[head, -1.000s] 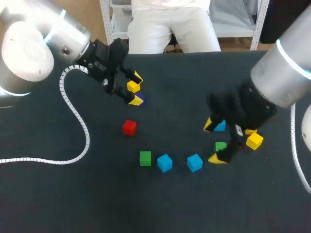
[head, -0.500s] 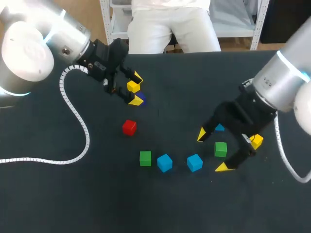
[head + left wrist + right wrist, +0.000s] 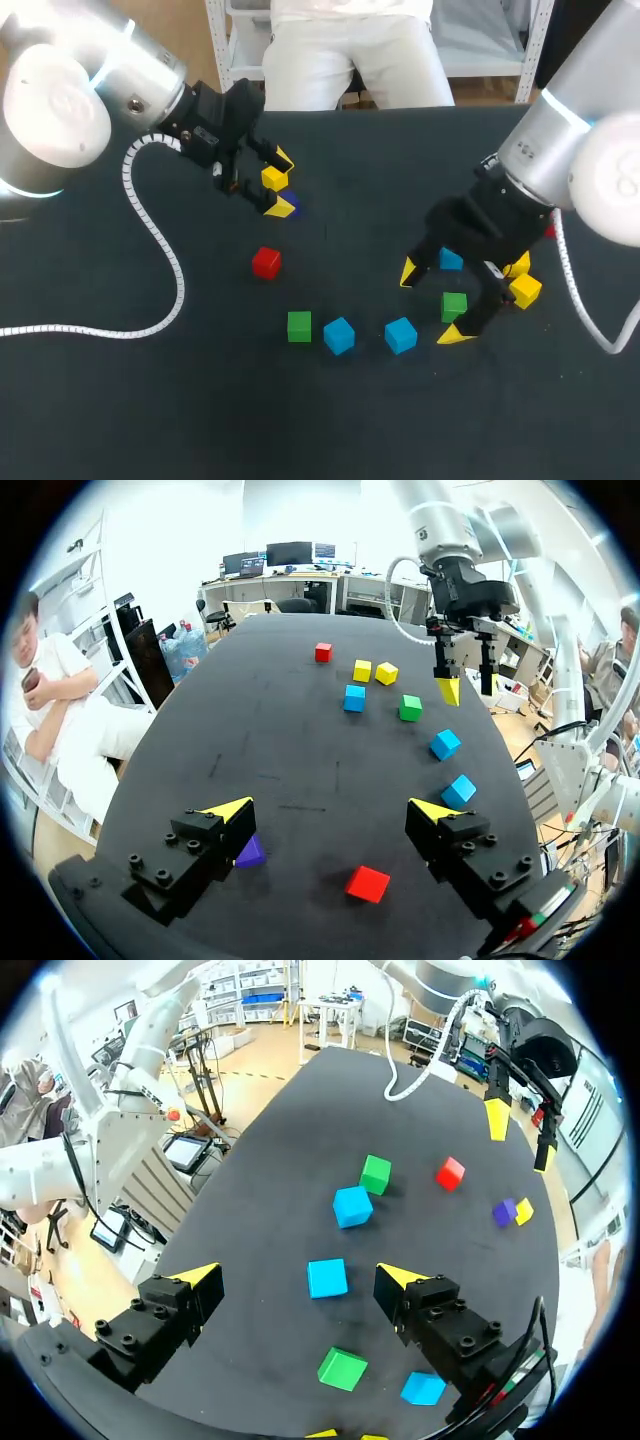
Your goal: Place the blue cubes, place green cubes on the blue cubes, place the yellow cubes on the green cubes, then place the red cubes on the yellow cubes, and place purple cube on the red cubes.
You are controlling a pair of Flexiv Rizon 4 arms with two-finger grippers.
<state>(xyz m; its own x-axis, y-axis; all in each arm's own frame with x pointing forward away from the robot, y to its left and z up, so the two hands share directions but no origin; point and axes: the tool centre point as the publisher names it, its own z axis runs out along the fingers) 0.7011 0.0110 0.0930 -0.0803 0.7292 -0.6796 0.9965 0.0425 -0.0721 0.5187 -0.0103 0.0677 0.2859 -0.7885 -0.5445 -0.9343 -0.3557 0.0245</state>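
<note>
I take my clock hours from above, with twelve at the edge of the worktop (image 3: 350, 420) farthest from the robot. Nothing is stacked yet: every cube lies singly on the dark surface.

The right tool (image 3: 431, 303) hangs around four o'clock from the middle, clear of the surface, its fingers spread wide and holding nothing. A green cube (image 3: 454, 305) sits just beside it at its three o'clock. A blue cube (image 3: 451, 260) is at its one o'clock and a second blue cube (image 3: 400, 335) at its eight o'clock. In its own wrist view, that second blue cube lies ahead between the lines of the fingers. I'd judge the tool is poised over this cluster to pick a piece for the base layer, though I can't say which.

A third blue cube (image 3: 339, 335) lies near the second at its nine o'clock, with the other green cube (image 3: 299, 325) next along. Out at three o'clock lie a yellow cube (image 3: 362, 670), its yellow neighbour (image 3: 386, 673) and a far red cube (image 3: 323, 652).

The left tool (image 3: 331, 810) hovers at ten o'clock, also spread and empty. Below it are a third yellow cube (image 3: 273, 178) and the purple cube (image 3: 250, 852), which is just beside one finger. The near red cube (image 3: 266, 262) is at its six o'clock. Since purple goes on last, I'd guess this arm is simply held out of the way.

I can make out no writing on the cubes or tools.
</note>
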